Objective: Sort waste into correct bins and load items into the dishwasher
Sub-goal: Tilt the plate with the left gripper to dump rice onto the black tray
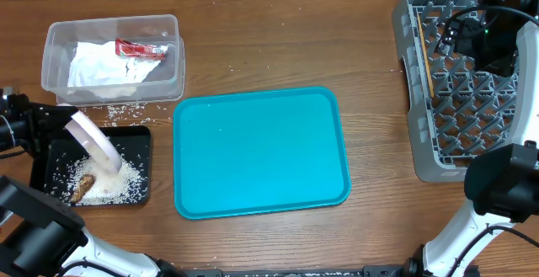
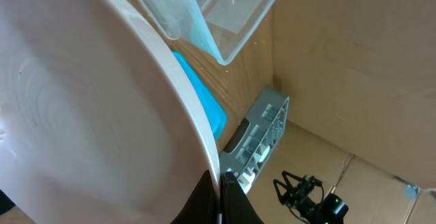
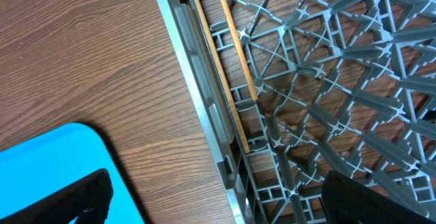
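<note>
My left gripper (image 1: 59, 128) is shut on the rim of the round white plate (image 1: 93, 142) and holds it tilted on edge over the black tray (image 1: 140, 138). White rice (image 1: 118, 184) and a brown food lump (image 1: 82, 191) lie in that tray. In the left wrist view the plate (image 2: 82, 115) fills the left side, pinched between the fingers (image 2: 219, 197). The clear tub (image 1: 174, 58) holds the napkin (image 1: 97, 68) and red wrapper (image 1: 139, 50). My right gripper (image 3: 218, 197) is open and empty over the grey rack (image 1: 421, 155), where the chopsticks (image 3: 235, 67) lie along its left edge.
The large teal tray (image 1: 261, 151) lies in the middle with nothing on it. Loose rice grains (image 1: 118, 110) are scattered on the wood between the tub and the black tray. The rack (image 3: 327, 115) shows only the chopsticks (image 1: 424, 58). Cup and bowls are out of view.
</note>
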Controlling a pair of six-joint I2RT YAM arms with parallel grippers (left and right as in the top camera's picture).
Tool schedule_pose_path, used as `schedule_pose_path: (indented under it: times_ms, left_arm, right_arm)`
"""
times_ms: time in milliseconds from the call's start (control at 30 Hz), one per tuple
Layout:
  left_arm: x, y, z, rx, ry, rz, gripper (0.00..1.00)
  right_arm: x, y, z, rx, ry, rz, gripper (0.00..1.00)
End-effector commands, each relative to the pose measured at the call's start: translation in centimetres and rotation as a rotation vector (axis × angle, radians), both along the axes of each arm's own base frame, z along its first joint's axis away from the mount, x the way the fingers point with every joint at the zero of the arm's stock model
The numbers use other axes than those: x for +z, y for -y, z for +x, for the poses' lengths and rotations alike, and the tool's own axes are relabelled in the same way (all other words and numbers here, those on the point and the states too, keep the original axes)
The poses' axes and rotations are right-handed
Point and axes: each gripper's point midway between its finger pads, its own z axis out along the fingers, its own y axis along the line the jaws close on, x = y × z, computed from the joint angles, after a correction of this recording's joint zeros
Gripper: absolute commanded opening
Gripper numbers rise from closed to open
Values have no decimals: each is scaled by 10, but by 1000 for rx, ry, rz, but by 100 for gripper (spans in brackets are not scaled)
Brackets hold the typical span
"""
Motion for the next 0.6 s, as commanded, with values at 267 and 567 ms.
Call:
schedule_pose_path:
  times_ms: [267,567]
  left_arm:
    - [30,-4,8,-9,173,50,4]
    - [34,-7,12,12,192,34,4]
  right_arm:
    - [1,1,1,-6,6,-7,100]
    - [1,1,1,-6,6,-7,100]
